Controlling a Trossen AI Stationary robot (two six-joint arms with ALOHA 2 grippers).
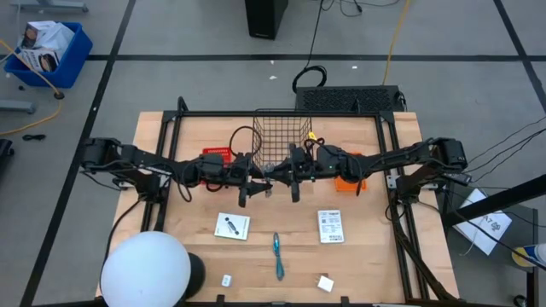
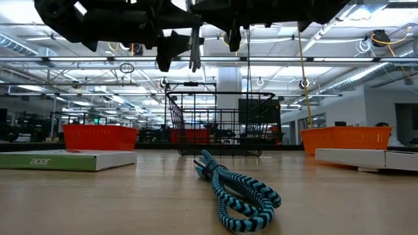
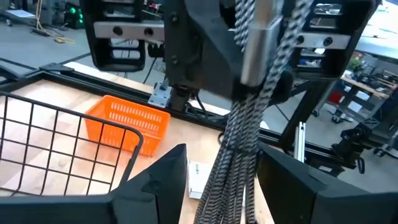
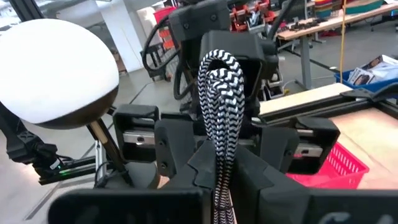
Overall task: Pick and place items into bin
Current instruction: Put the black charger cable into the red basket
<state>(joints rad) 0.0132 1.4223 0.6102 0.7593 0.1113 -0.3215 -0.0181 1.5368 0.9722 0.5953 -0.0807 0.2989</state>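
Note:
The grey strip [image 1: 269, 188] is a black-and-white braided cord folded into a bundle, upright in the air in front of the wire bin [image 1: 283, 136]. My left gripper [image 1: 260, 183] and right gripper [image 1: 281, 177] face each other there, the right shut on it, the left still closing around it. On the table toward the near edge lie two white cards [image 1: 232, 225] [image 1: 331, 226]. The teal tool [image 1: 278, 256] there shows as a teal braided coil [image 2: 238, 196] in the low view. Two tiny white blocks [image 1: 227, 280] [image 1: 325, 283] sit closest to the edge. My left gripper [image 3: 222, 155] has the strip's bundled strands [image 3: 233, 168] between its two fingers, coming level from the table's left and lying across the strip. The strip runs on above and below the fingers, clear of the table. My right gripper [image 4: 224, 168] pinches the strip just below its looped end [image 4: 219, 74] between its two fingers, level from the table's right and across the strip. The loop stands upright above the fingers. The strip is lifted clear [image 2: 194, 52].
An orange basket [image 1: 350, 182] sits under the right arm and a red one [image 1: 216, 155] under the left. A white dome lamp [image 1: 145, 269] fills the near left corner. A black frame [image 1: 171, 128] rims the table. Flat boxes [image 2: 65, 160] lie at the sides.

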